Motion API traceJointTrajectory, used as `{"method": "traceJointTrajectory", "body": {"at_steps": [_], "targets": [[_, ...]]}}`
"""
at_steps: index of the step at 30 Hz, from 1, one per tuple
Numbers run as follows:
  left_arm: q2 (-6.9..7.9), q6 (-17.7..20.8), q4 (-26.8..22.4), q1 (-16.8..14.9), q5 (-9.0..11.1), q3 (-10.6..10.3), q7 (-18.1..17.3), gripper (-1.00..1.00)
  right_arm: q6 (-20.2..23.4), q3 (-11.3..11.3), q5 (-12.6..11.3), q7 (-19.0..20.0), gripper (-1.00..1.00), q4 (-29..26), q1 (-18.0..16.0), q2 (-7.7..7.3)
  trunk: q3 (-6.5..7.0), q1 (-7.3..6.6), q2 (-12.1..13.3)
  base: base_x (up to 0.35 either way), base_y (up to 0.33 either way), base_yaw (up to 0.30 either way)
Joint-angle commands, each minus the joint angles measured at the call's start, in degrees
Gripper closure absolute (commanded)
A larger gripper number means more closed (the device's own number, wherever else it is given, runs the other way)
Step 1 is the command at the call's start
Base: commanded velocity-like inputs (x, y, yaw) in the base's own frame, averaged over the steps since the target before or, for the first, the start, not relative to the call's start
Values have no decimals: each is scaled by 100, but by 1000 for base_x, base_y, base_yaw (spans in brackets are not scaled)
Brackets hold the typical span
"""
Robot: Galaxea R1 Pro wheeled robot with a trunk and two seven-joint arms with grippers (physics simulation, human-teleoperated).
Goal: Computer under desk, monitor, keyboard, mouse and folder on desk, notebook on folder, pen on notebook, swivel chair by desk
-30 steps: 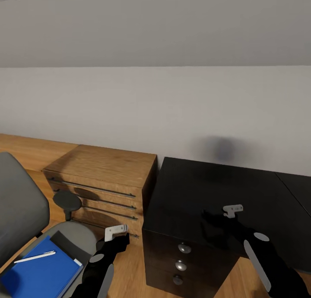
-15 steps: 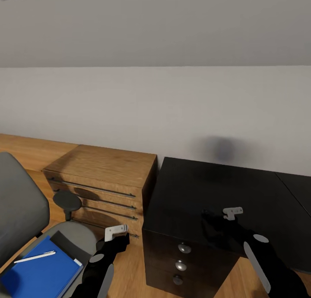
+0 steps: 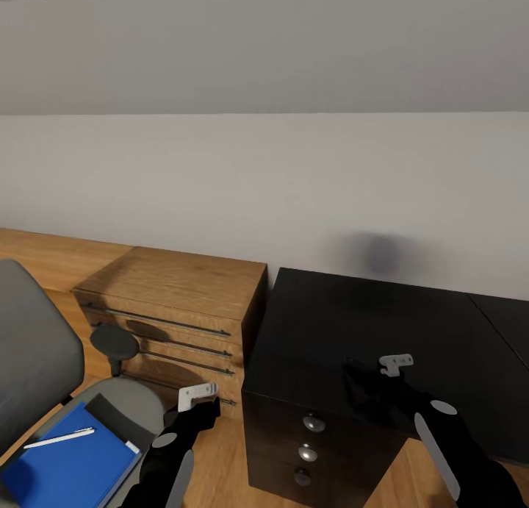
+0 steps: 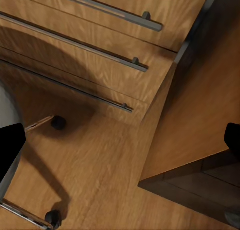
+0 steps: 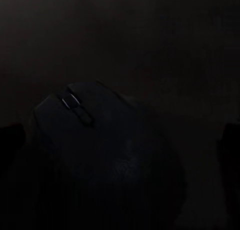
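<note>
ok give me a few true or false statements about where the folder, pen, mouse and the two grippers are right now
1. The blue folder lies on the swivel chair seat. True.
2. The pen lies on the desk top. False: it rests on the folder, on the chair.
3. The right gripper is over the black desk. True.
4. The mouse sits on the oak drawer chest. False: the right wrist view shows it on the dark desk surface, between that gripper's fingers.
5. The left gripper is shut on the folder. False: it holds nothing and hangs over the floor beside the chair, fingers apart.
</note>
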Motion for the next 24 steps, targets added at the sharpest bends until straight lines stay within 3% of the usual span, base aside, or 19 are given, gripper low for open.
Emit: {"method": "traceJointTrajectory", "body": {"at_steps": [1,12,13,24], "targets": [[1,21,-7,-4,53,-11,51,-100,72,-6,-51,16,-100,22,0,1,-7,0,-2,0,0,0],[1,21,-7,-4,53,-11,51,-100,75,-7,-53,16,-100,54,0,1,-7,0,-2,0,0,0],[-1,22,-7,-4,53,-11,51,-100,76,-7,-61,16,100,57,0,1,-7,0,-2,0,0,0],[2,23,-7,-4,54,-11,51,-100,68,-4,-77,50,100,37,0,-2,-7,0,-2,0,0,0]]}}
